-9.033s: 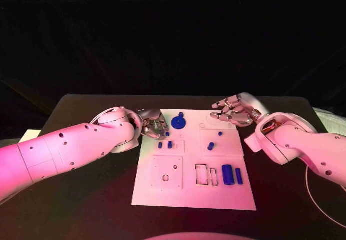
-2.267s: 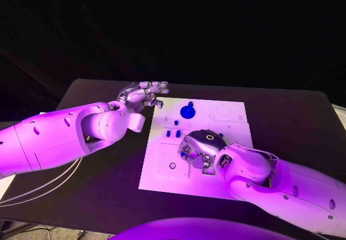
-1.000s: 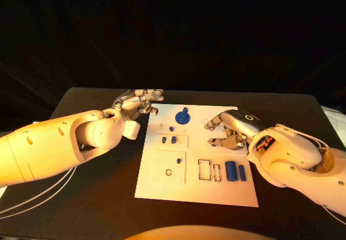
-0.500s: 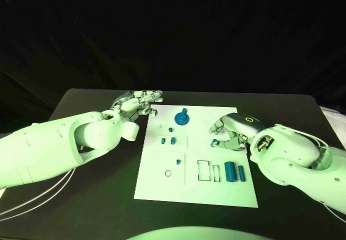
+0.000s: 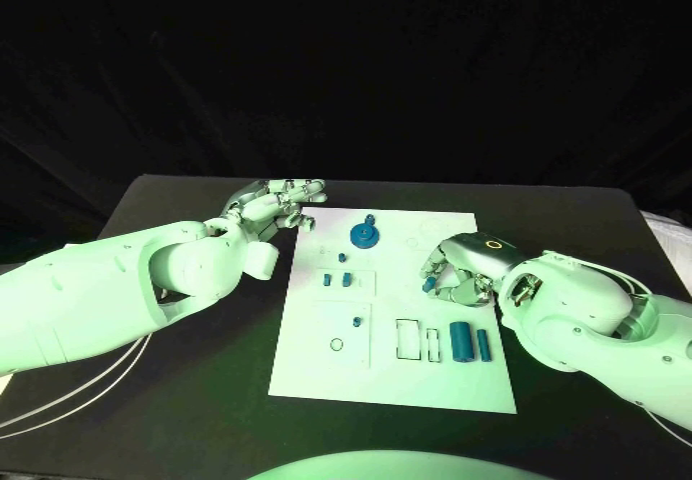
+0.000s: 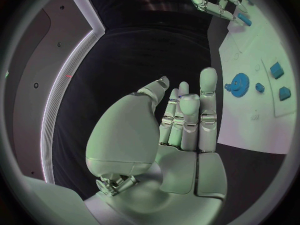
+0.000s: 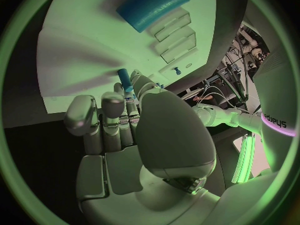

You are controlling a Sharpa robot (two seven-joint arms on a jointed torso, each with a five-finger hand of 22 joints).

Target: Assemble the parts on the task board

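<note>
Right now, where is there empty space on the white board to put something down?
The near strip of the board, below the cutouts, is bare. The far right corner by the gear looks free too. The middle is crowded with small parts and the right hand.

Black desk (image 5: 173,400), matte, far corners rounded, set against a black backdrop (image 5: 346,90) hung in loose folds across the whole rear. Pale cables (image 5: 65,400) trail over the desk's near left part. Left wrist view: grey wall panel (image 6: 37,75) edged by a thin white light strip (image 6: 53,110). Right wrist view: equipment rack with wiring (image 7: 234,60); bright green light bar (image 7: 242,157) below it.
</note>
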